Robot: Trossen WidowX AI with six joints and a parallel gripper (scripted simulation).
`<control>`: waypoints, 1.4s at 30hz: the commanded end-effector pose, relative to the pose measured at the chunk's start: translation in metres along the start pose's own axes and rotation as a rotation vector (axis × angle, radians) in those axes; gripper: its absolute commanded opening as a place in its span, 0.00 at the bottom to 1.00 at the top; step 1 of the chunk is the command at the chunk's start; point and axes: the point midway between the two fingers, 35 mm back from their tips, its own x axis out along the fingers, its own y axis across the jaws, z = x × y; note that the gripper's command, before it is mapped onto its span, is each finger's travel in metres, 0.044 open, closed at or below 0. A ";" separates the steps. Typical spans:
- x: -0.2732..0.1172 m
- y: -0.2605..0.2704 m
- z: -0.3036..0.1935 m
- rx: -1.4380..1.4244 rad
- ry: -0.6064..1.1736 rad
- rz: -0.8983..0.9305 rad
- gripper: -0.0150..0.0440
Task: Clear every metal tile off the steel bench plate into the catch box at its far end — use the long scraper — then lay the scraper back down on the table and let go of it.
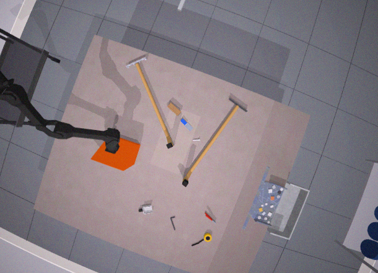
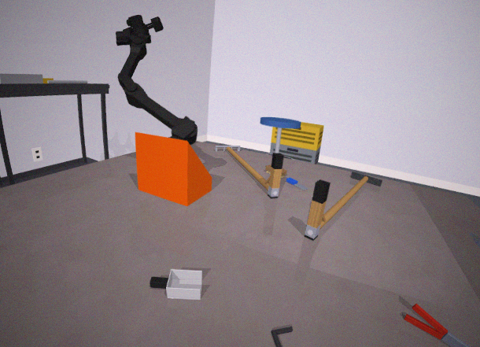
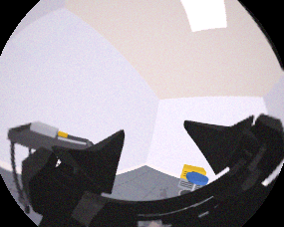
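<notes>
The long tool with a flat dark blade (image 1: 214, 141) (image 2: 346, 201), seemingly the scraper, lies on the floor mat with its black-capped grip end raised. A similar long tool with a toothed silver head (image 1: 153, 104) (image 2: 248, 167) lies left of it in the top view. Several small white, grey, orange and yellow tiles (image 1: 270, 190) lie on the blue-grey steel plate (image 1: 261, 196) at the right. The pale catch box (image 1: 288, 203) adjoins the plate's far side; whether it holds tiles is unclear. My gripper (image 3: 155, 128) is open and empty, raised high and far from both tools.
An orange block (image 1: 124, 160) (image 2: 161, 167) stands by the arm's base. A small white box with a black handle (image 1: 147, 209) (image 2: 185, 289), red-handled pliers (image 1: 208, 216) (image 2: 428, 321) and a yellow roll (image 1: 207, 234) lie in front. A brown block (image 1: 174, 108) and a blue-handled tool (image 1: 183, 122) lie between the long tools.
</notes>
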 end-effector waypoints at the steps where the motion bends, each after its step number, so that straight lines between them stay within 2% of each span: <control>1: -0.008 -0.011 0.012 -0.004 -0.008 -0.043 1.00; 21: -0.058 -0.110 0.051 0.039 0.053 -0.315 1.00; 42: -0.128 -0.197 0.045 0.109 0.250 -0.515 1.00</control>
